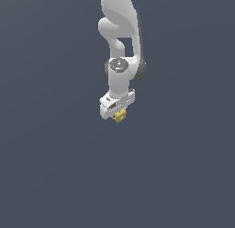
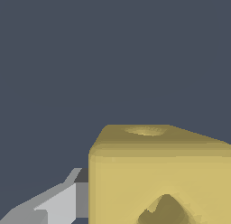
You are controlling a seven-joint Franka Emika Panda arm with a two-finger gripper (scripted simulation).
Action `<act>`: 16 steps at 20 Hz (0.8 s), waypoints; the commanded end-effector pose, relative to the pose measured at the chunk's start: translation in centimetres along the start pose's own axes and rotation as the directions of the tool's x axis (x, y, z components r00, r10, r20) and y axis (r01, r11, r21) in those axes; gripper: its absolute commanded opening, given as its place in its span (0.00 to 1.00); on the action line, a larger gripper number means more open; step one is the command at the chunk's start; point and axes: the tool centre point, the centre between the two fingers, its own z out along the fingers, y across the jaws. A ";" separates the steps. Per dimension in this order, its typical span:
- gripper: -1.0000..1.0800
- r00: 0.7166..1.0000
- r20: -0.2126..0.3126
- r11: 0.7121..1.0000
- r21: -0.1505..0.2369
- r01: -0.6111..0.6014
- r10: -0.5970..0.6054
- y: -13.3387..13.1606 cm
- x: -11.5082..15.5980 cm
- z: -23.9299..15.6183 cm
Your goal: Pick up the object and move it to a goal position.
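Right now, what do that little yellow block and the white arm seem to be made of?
Yellow block: looks like matte plastic, flat mustard colour without glare, though a simulator render leaves that open. White arm: smooth, faintly glossy shell, plastic or painted metal; cannot tell which.

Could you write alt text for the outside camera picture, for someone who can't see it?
A white robot arm reaches down from the top of the picture, with a tiny mustard-yellow block at its gripper. Everything around is plain dark blue-grey, with nothing else in sight.

Plain dark slate-blue backdrop (image 1: 50, 167) all around, flat and even, uniform soft light, same blank ground in wrist view
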 end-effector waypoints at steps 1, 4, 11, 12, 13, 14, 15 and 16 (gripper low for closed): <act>0.00 1.000 0.000 1.000 -0.001 0.001 -0.001 -1.3 1.3 -1.9; 0.00 1.000 0.000 1.000 0.000 0.001 -0.001 -3.0 3.0 -4.5; 0.00 1.000 0.000 1.000 0.000 0.001 -0.001 -6.1 6.4 -9.3; 0.00 1.000 0.000 1.000 0.000 0.001 -0.001 -6.4 6.8 -9.8; 0.00 1.000 0.000 1.000 0.000 0.001 -0.001 -6.6 7.1 -10.3; 0.00 1.000 0.000 1.000 0.000 0.001 -0.001 -6.9 7.4 -10.7; 0.00 1.000 0.000 1.000 0.001 0.001 -0.001 -7.1 7.6 -11.0; 0.00 1.000 0.000 1.000 0.001 0.001 -0.001 -7.3 7.9 -11.3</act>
